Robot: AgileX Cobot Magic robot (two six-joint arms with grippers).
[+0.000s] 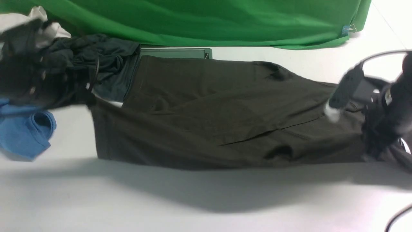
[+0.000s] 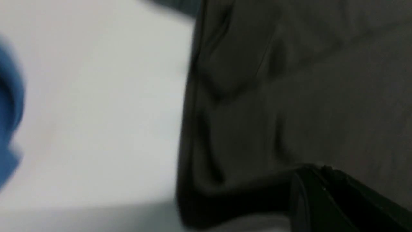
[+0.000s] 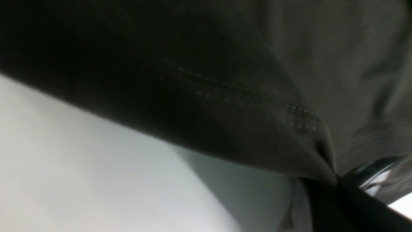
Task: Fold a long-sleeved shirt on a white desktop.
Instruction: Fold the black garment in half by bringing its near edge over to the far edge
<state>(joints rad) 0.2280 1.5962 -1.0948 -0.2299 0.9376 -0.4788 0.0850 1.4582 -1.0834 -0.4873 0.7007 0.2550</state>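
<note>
Soft, limp shirt (image 1: 206, 109) sags over the worktop (image 1: 193, 206). The left end effector (image 2: 309, 187) and right end effector (image 3: 322, 190) are clamped tight on its opposite ends; hem corners look like the best hold.

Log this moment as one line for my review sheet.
left gripper: clamped on long-sleeved shirt | right gripper: clamped on its other end | shirt: stretched between them, raised above white desktop
</note>
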